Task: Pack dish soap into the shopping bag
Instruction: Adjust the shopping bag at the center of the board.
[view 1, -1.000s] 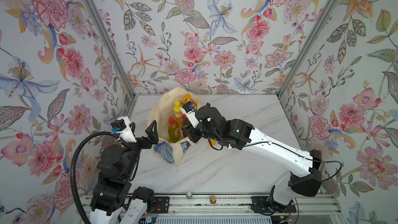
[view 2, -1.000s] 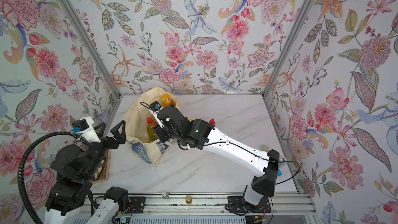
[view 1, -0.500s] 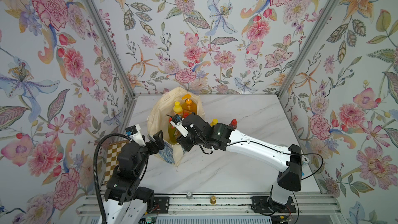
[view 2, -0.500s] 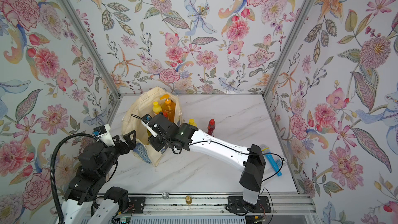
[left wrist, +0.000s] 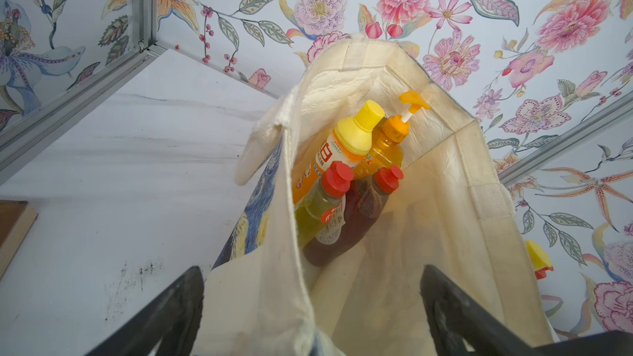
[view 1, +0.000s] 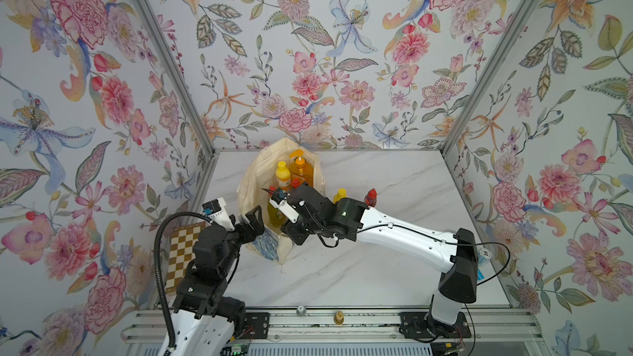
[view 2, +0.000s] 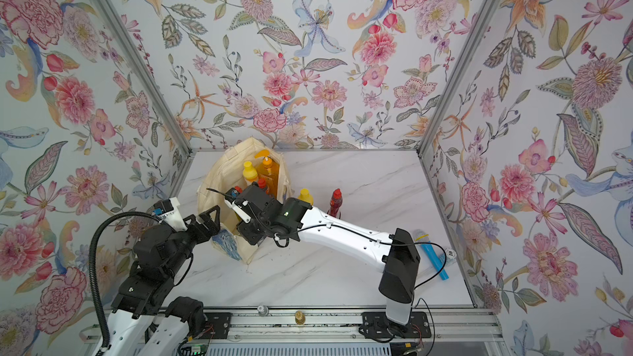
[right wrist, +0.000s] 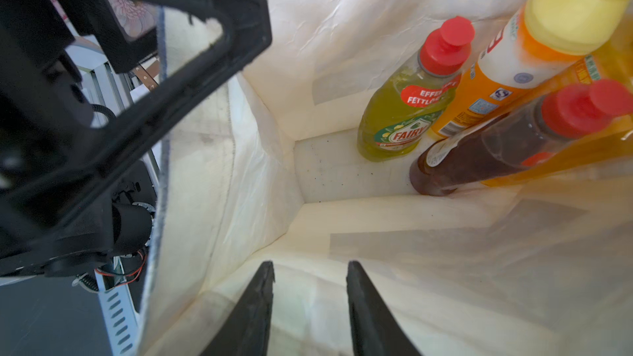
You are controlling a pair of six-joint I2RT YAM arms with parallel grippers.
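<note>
**Inspector:** How many dish soap bottles?

**Assessor:** Six. Four are inside the cream canvas tote bag with the blue painted print [view 1: 255, 179]: one big amber pump bottle [view 1: 301, 171], one orange plastic bottle with a yellow cap [view 1: 282, 174], one green bottle with a red cap [right wrist: 400, 121] and one dark-red bottle with a red cap [right wrist: 479, 155] (all leaning together toward the bag's 12 o'clock end). Two stand outside on the white marble table [view 1: 376, 268], at the bag's 3 o'clock: a second orange bottle [view 2: 305, 196] and a second dark-red bottle [view 2: 335, 202].

**Inspector:** Where is the bag?

**Assessor:** At the table's 11 o'clock, upright, mouth open.

**Inspector:** And the grippers?

**Assessor:** Two. The left gripper [left wrist: 311, 270] has its jaws wide apart, straddling the bag's edge at 7 o'clock. The right gripper [right wrist: 310, 265] is inside the mouth, fingers partly apart with nothing between them.

**Inspector:** Anything else?

**Assessor:** One blue toy microphone [view 2: 433, 258], at the table's 4 o'clock.
</note>
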